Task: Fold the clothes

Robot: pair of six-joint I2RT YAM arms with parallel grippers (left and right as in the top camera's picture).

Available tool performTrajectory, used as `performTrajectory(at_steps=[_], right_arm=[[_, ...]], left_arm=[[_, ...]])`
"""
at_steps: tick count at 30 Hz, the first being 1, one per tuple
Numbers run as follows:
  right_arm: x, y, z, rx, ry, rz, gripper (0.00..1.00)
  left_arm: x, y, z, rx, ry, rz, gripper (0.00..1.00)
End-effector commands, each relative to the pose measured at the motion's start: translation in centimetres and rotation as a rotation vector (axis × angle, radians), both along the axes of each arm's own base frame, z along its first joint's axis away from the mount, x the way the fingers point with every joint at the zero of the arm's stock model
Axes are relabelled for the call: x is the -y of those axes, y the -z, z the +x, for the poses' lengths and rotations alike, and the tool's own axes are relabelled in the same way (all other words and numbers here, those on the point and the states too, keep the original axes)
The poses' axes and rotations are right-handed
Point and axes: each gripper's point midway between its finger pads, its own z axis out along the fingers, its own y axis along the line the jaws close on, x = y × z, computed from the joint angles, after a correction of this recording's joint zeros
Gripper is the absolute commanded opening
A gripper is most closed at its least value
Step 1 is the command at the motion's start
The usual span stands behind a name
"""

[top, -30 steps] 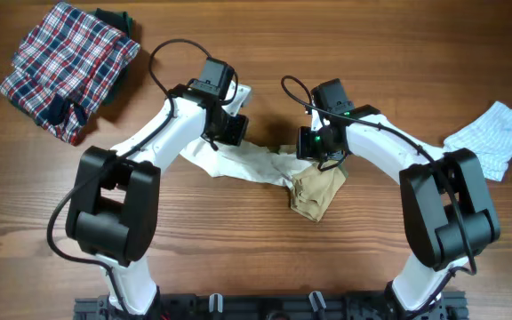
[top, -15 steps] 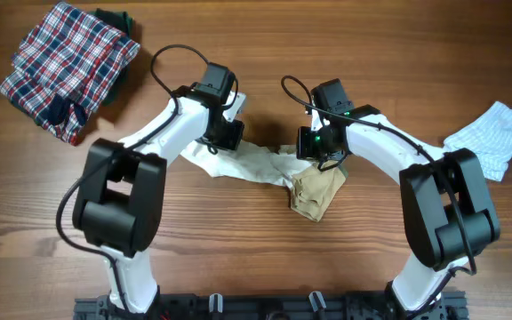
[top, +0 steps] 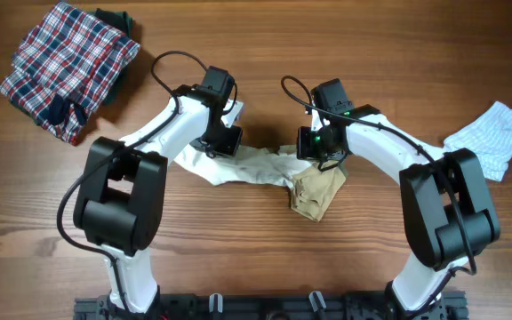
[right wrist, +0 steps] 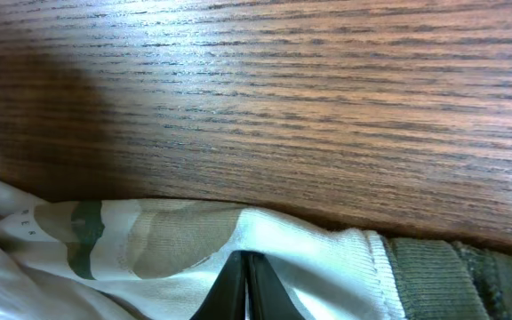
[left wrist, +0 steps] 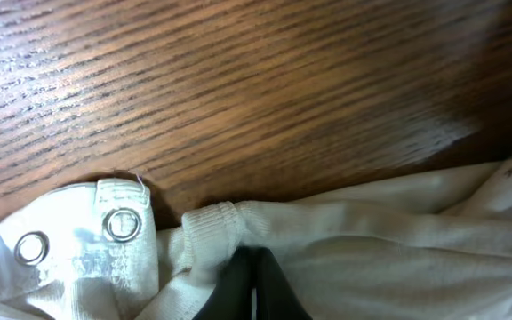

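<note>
A crumpled cream-white top (top: 252, 164) with a tan-beige sleeve part (top: 316, 192) lies mid-table between my arms. My left gripper (top: 223, 140) is shut on its cream ribbed edge (left wrist: 210, 229) beside a snap-button strip (left wrist: 87, 233). My right gripper (top: 320, 147) is shut on the white edge (right wrist: 292, 240) next to the olive rib (right wrist: 443, 267). A pale blue striped garment (top: 496, 135) lies crumpled at the far right, apart from both grippers.
A folded red, white and blue plaid garment (top: 68, 64) lies at the top left on a dark green piece (top: 114, 18). Bare wooden table (top: 372, 53) lies beyond the top.
My left gripper has moved slightly toward the table's front, dragging the top's left edge with it. The right arm has stayed still.
</note>
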Motion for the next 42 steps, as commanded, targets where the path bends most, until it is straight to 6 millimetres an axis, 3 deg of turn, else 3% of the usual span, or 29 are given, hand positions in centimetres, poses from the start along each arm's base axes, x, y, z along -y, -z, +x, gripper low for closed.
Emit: performTrajectory(at_steps=[1,5,11,18,21,24,27,29,32,36,42], right_arm=[[1.8,2.0,-0.5,-0.029,0.003,-0.100,0.04],[1.9,2.0,-0.5,-0.029,0.004,-0.104,0.04],[2.0,2.0,-0.5,-0.027,0.003,-0.108,0.04],[2.3,2.1,-0.4,-0.024,0.010,-0.122,0.05],[2.4,2.1,-0.3,-0.022,0.011,-0.121,0.04],[2.4,2.1,-0.3,-0.023,0.014,-0.121,0.04],[2.4,2.0,-0.2,-0.020,0.015,-0.119,0.04],[2.3,2.0,-0.2,-0.017,0.015,-0.117,0.04],[2.2,2.0,-0.2,-0.020,0.014,-0.111,0.04],[2.2,2.0,-0.3,-0.023,0.013,-0.112,0.04],[2.3,2.0,-0.3,-0.025,0.013,-0.112,0.04]], left_arm=[[-1.7,-1.2,0.5,0.048,-0.030,0.076,0.04],[-2.7,-1.9,0.4,0.065,-0.038,0.123,0.04],[-5.9,-1.9,0.8,0.065,-0.143,0.220,0.04],[-11.2,-2.0,1.4,0.051,-0.391,0.278,0.04],[-11.6,-2.5,1.5,0.057,-0.402,0.277,0.04],[-10.3,-4.9,2.1,0.132,-0.387,0.229,0.04],[-6.5,-8.2,3.1,0.224,-0.340,0.075,0.04],[-4.1,-9.0,3.6,0.249,-0.304,-0.020,0.04],[-1.1,-8.3,3.5,0.214,-0.254,-0.118,0.04],[-0.2,-6.3,3.0,0.162,-0.233,-0.111,0.04],[2.1,-4.5,-0.6,-0.026,-0.190,-0.179,0.04]])
